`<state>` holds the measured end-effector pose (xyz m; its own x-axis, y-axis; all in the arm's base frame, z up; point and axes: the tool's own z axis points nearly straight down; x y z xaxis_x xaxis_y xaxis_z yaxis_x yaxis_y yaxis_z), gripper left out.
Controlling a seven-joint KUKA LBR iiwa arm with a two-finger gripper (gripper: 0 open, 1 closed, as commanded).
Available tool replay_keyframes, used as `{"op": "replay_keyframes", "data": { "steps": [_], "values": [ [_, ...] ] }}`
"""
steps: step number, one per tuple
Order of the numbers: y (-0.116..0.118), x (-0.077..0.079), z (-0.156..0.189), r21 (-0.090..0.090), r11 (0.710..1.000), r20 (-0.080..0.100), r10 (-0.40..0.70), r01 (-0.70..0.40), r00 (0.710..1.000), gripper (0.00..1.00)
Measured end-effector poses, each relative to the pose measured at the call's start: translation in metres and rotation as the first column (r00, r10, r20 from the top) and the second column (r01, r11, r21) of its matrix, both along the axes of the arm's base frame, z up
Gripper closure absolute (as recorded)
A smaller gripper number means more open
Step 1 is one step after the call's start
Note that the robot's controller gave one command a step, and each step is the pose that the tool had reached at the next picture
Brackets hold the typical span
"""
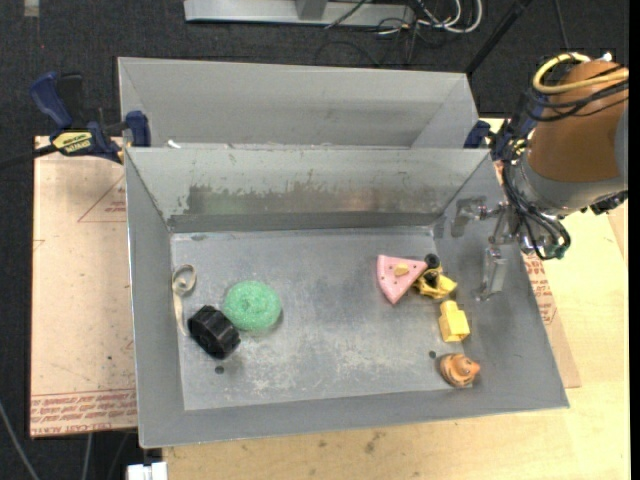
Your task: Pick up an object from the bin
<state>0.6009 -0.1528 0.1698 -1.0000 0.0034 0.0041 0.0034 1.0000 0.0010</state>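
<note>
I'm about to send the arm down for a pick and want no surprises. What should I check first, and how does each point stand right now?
1. Gripper open with nothing in it: ok.
2. Gripper above a thing: not ok. It hangs by the bin's right wall, to the right of the yellow and black piece.
3. Nearest thing free of neighbours: not ok. That piece lies close against the pink wedge.
4. An easier target nearby: ok. The yellow block lies by itself.
5. Gripper's clearance from the wall: cannot tell.
</note>
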Motion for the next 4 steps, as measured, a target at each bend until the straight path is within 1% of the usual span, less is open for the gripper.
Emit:
{"op": "replay_keyframes", "data": {
  "steps": [1,2,3,4],
  "values": [
    [0.001,0.001,0.005,-0.001,1.000,0.006,0.003,-0.003,1.000,0.00],
    [0.063,-0.008,-0.057,-0.002,1.000,0.011,0.003,-0.003,1.000,0.00],
    [0.041,-0.024,-0.100,0.001,0.990,0.006,-0.141,0.141,0.990,1.00],
    [0.041,-0.024,-0.100,0.001,0.990,0.006,-0.140,0.140,0.990,1.00]
  ]
}}
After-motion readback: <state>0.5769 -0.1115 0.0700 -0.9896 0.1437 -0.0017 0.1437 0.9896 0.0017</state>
